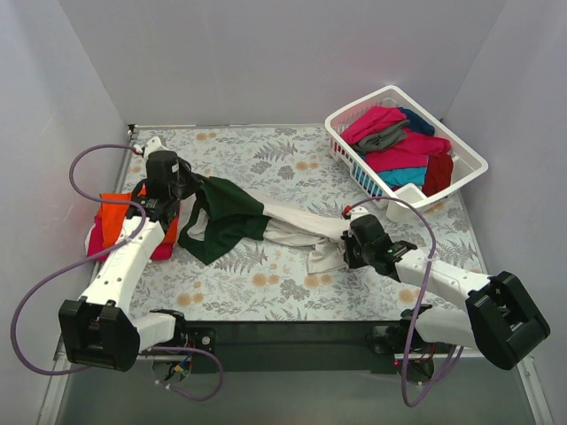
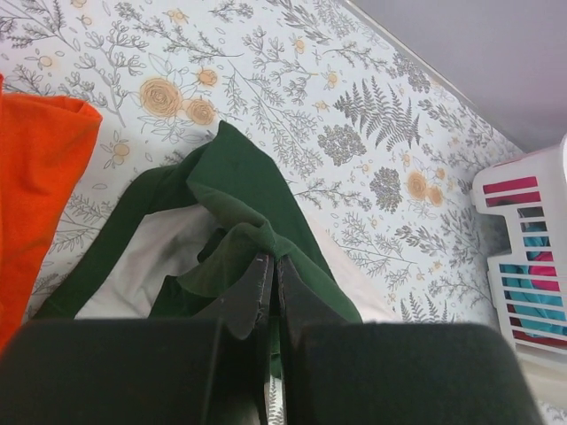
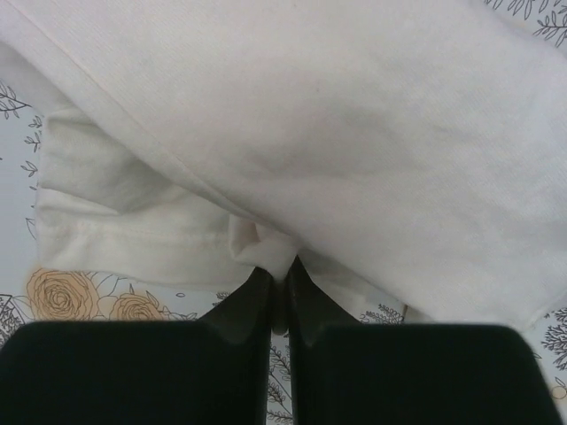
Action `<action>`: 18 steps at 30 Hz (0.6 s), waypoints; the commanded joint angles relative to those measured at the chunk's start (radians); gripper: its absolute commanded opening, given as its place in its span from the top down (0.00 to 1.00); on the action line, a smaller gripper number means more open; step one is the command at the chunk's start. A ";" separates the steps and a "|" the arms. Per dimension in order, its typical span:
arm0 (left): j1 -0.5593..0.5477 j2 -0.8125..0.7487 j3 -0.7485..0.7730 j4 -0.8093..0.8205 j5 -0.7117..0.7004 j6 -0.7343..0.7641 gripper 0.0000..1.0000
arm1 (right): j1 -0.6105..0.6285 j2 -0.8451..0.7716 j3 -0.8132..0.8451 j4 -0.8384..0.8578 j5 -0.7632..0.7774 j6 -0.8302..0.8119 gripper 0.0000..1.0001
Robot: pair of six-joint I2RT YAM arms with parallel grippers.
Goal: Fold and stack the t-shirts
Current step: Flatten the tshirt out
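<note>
Top external: I see the cream shirt (image 1: 297, 232) with green sleeves stretched across the middle of the surface (image 1: 266, 150), between my two arms. The left end effector (image 1: 183, 183) grips its green end and the right end effector (image 1: 347, 241) its white end. At the left edge an orange shirt (image 1: 115, 217) lies over a magenta one (image 1: 166, 249). I judge that to be the start of a stack, though I cannot tell how neatly they are folded. The basket (image 1: 471, 162) at far right holds a heap of shirts (image 1: 399, 146) not yet done, so most of the task is left.

Left wrist: the fingers are pressed together on a bunch of green sleeve (image 2: 239, 195). The orange shirt lies just beside it, close enough that I might drag it.

Right wrist: the fingers pinch a fold of white cloth near the hem. The shirt looks twisted, not flat, so I'd say it needs spreading before any fold.
</note>
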 commanded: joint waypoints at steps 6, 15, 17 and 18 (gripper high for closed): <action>0.104 0.144 0.326 -0.038 0.131 0.058 1.00 | -0.044 -0.025 0.362 -0.119 0.062 -0.117 0.99; 0.316 0.372 0.932 -0.230 0.362 0.075 1.00 | -0.150 0.015 0.857 -0.211 0.108 -0.264 0.99; 0.351 0.355 0.949 -0.229 0.379 0.074 1.00 | -0.149 -0.032 0.862 -0.216 0.099 -0.273 0.99; 0.361 0.331 0.946 -0.230 0.385 0.072 1.00 | -0.149 -0.055 0.847 -0.216 0.085 -0.276 0.99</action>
